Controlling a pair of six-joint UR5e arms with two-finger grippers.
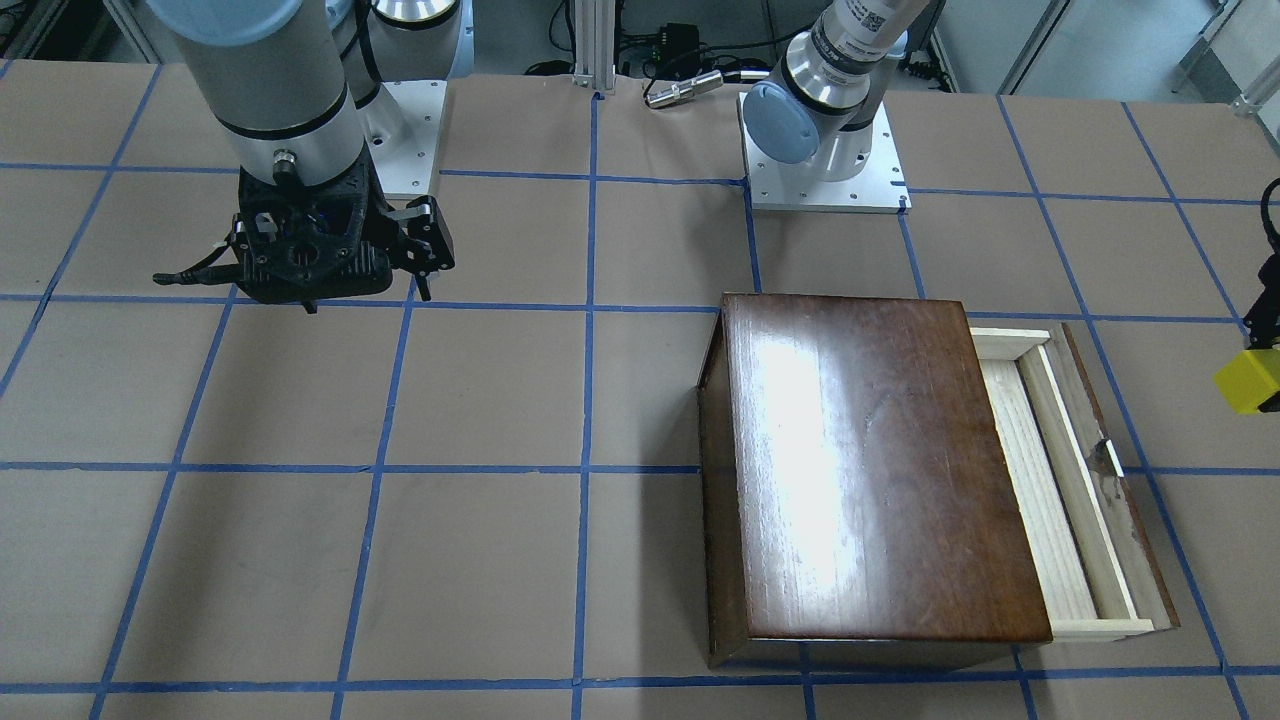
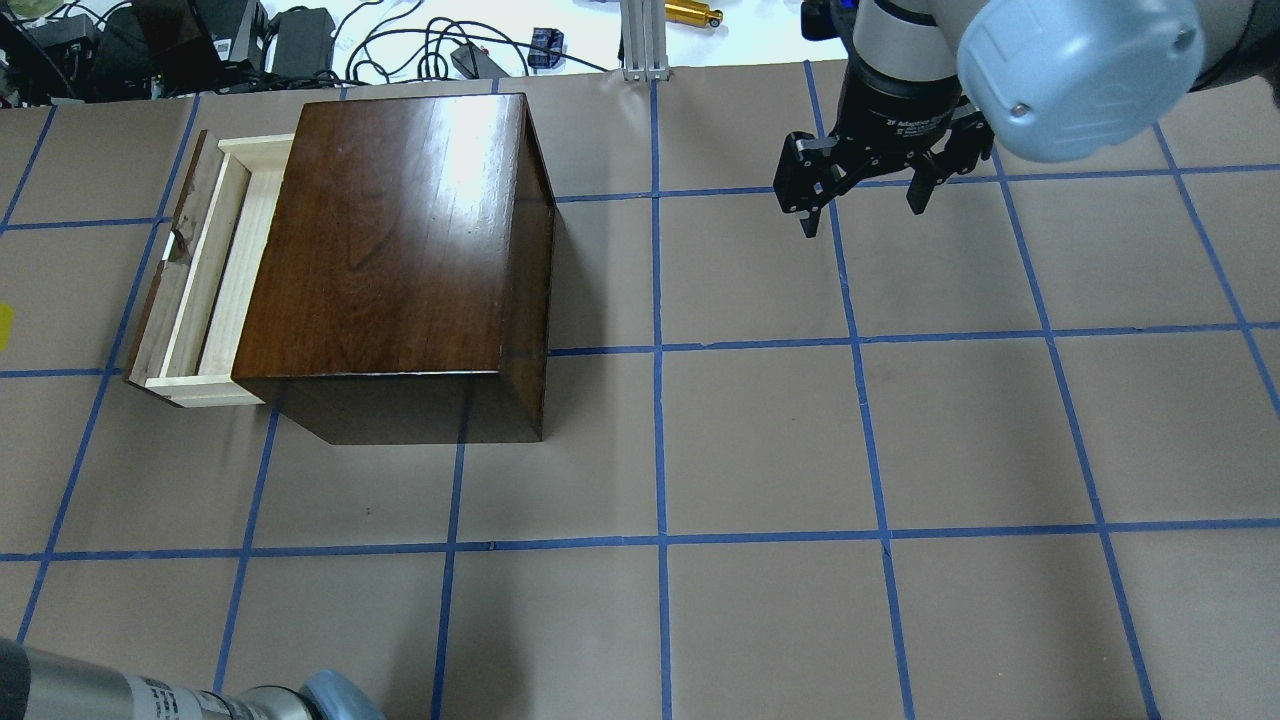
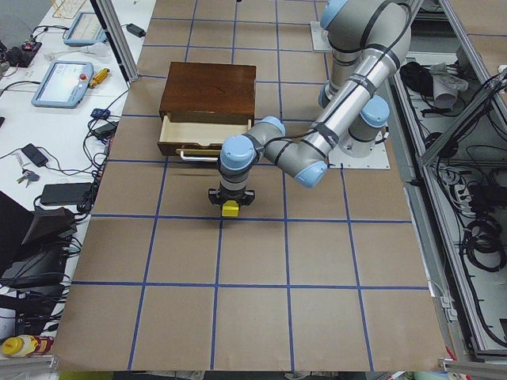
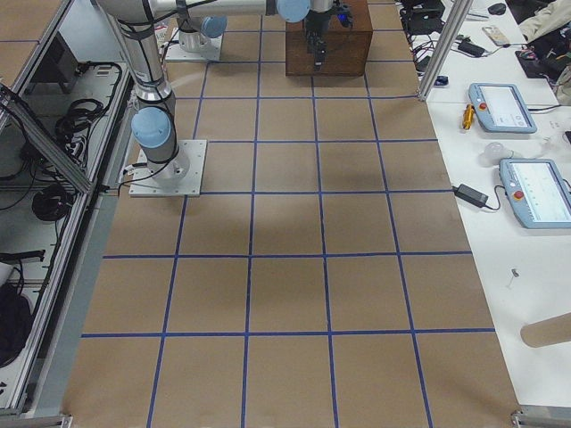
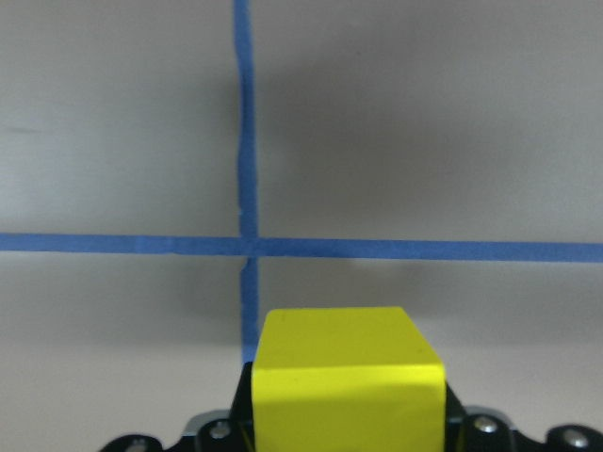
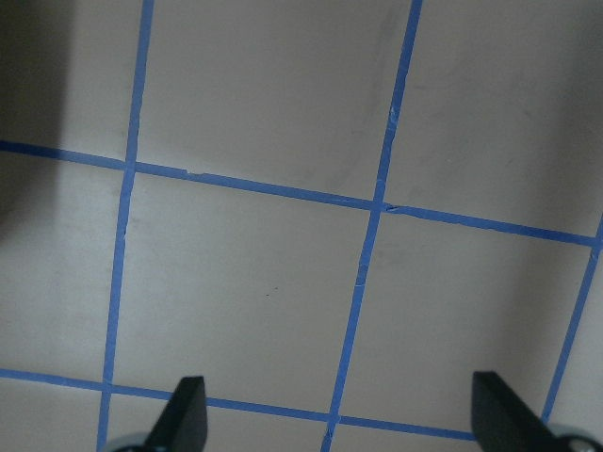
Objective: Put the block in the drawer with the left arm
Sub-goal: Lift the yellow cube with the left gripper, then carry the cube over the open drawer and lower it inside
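The yellow block (image 5: 349, 377) sits between the jaws of my left gripper (image 3: 230, 202), which is shut on it. The block also shows at the right edge of the front-facing view (image 1: 1247, 381) and in the left view (image 3: 230, 210). It is held over the table paper, out past the drawer's front panel. The drawer (image 1: 1040, 480) is pulled open from the dark-brown box (image 1: 870, 460), and its pale-wood tray (image 2: 215, 270) holds nothing. My right gripper (image 2: 865, 200) is open and empty, far from the box.
Blue tape lines grid the brown table paper (image 2: 760, 440). The arm base plates (image 1: 825, 185) stand at the robot's edge of the table. Cables and pendants lie on the white bench (image 3: 63, 83) beyond the table's edge.
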